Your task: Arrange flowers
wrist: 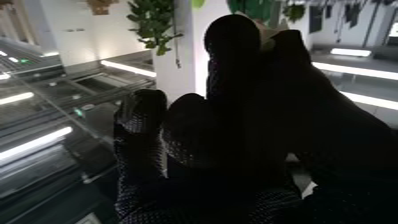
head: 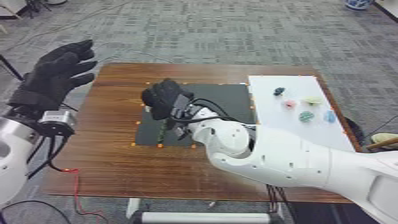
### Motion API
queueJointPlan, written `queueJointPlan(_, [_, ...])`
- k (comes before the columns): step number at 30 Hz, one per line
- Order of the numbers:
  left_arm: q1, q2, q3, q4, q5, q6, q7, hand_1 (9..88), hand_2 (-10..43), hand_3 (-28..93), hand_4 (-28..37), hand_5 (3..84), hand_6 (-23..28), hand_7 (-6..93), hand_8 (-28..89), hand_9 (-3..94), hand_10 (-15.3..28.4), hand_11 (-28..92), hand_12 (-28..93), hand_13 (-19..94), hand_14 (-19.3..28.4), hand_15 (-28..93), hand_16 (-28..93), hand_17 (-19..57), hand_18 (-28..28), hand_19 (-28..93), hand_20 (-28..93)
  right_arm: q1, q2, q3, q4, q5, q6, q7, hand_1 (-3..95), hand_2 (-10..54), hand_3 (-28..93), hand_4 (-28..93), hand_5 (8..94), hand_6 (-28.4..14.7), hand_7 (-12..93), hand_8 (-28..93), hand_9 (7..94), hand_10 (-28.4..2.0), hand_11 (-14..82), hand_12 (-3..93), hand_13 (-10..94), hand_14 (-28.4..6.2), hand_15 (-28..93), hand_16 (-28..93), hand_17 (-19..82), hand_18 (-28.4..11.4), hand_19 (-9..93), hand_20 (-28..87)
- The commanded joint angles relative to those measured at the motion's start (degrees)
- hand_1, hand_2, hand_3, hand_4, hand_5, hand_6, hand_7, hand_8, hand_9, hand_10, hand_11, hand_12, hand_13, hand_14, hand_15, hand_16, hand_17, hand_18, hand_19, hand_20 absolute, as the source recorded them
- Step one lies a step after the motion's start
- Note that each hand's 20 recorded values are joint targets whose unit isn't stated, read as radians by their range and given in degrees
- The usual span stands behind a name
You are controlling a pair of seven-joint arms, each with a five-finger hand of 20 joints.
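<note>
In the head view my right hand (head: 163, 99) is over the dark mat (head: 228, 96), with a thin green stem (head: 162, 134) showing below it and a small whitish patch by its side. In the right wrist view the same hand (wrist: 235, 105) has its thumb and a finger together on a pale flower (wrist: 266, 34); most of the flower is hidden by the glove. My left hand (head: 60, 75) is raised beyond the table's left edge, open, with nothing in it. Small dark (head: 279, 91), pink (head: 290, 104), yellow (head: 312, 100), green (head: 306, 116) and blue (head: 330, 116) flower heads lie apart on the white board.
The white board (head: 275, 82) lies on the right of the brown table (head: 115, 172), beside the mat. Small orange marks line the mat and board. My right forearm crosses the table's front right part. A red cable (head: 75, 187) hangs near the front left edge.
</note>
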Motion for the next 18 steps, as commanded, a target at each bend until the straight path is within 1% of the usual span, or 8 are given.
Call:
queueJointPlan(1, [-2.55,1.27,1.4,0.01,0.21,1.05,1.1,25.1,-2.9,68,-27.0,22.2,1.5,22.7,-11,17.0,9.7,22,20,6,12.5,43,-5,-11.3,19.5,39,9,6.73,-6.16,-6.97,3.65,-0.66,-1.07,1.77,49.4,-9.5,83,-28,75.8,2.0,48,-5,87.2,-3.4,20.6,53.1,74,-4.1,80,38,34,-19.8,83,55])
queueJointPlan(3, [-2.96,1.55,1.96,0.11,0.16,1.34,1.28,25.1,-3.0,68,-27.0,22.3,1.6,22.7,-11,17.0,9.7,22,20,6,12.5,43,-5,-11.4,19.4,39,9,8.04,-7.55,-9.27,5.15,-0.84,-1.39,1.88,49.4,-9.5,83,-28,76.0,2.1,48,-6,87.1,-3.6,20.6,53.3,73,-4.3,80,38,34,-19.6,83,55])
queueJointPlan(5, [-2.99,1.7,2.11,0.06,0.13,1.59,1.59,25.1,-2.9,68,-27.0,22.4,1.6,22.6,-11,17.0,9.7,22,20,6,12.5,43,-5,-11.4,19.3,39,9,9.58,-8.74,-11.63,6.21,-0.5,-0.64,2.49,49.4,-9.5,83,-28,76.1,2.2,48,-6,86.9,-3.7,20.7,53.5,73,-4.3,80,38,34,-19.6,82,55])
queueJointPlan(6, [-2.84,1.74,2.08,-0.03,0.14,1.76,1.64,25.1,-3.0,68,-27.0,22.4,1.6,22.7,-11,17.0,9.7,22,20,6,12.5,43,-5,-11.2,19.1,39,9,9.18,-9.2,-11.32,6.72,-1.16,-1.47,2.13,49.4,-9.5,83,-28,76.3,2.2,48,-6,86.9,-3.6,20.7,53.5,73,-4.4,80,38,34,-19.6,82,55])
queueJointPlan(8, [-2.93,1.81,2.2,-0.03,0.2,1.72,1.85,25.1,-3.0,68,-27.0,22.6,1.7,22.8,-11,17.1,9.8,22,19,6,12.5,43,-5,-10.8,18.7,39,9,10.6,-10.52,-13.57,7.79,-1.61,-0.61,3.45,49.4,-9.5,83,-28,76.5,2.3,48,-7,86.9,-3.6,20.7,53.4,73,-4.4,80,38,34,-19.6,82,55])
queueJointPlan(13, [-4.64,2.22,3.65,0.4,0.76,1.48,1.76,25.2,-3.0,68,-27.1,22.8,1.8,22.8,-11,17.2,9.9,22,19,6,12.6,44,-5,-10.5,18.3,39,9,11.78,-12.62,-16.0,10.25,-1.02,-0.18,5.08,50.0,-9.5,81,-28,77.8,3.1,46,-8,86.6,-3.7,21.1,54.2,73,-4.3,80,38,33,-19.5,82,55])
queueJointPlan(16, [-5.47,2.36,4.32,0.7,0.61,1.25,1.84,25.3,-2.9,68,-27.1,22.8,1.8,22.8,-11,17.2,9.9,22,19,6,12.6,44,-6,-10.5,18.1,39,9,11.85,-13.57,-16.94,11.44,-1.38,-0.82,6.19,50.1,-9.5,80,-28,78.1,3.5,45,-8,86.2,-3.7,21.4,54.5,72,-4.6,80,39,33,-19.4,82,55])
queueJointPlan(18, [-6.47,2.41,5.17,1.06,0.65,0.97,1.66,25.3,-2.9,68,-27.1,22.7,1.8,22.8,-11,17.2,9.9,23,19,6,12.6,43,-6,-10.7,18.2,39,9,11.68,-13.85,-17.31,11.82,-1.34,-1.43,7.1,50.2,-9.5,80,-28,78.2,3.6,44,-8,85.7,-3.7,21.8,55.1,72,-4.7,80,39,33,-19.4,82,55])
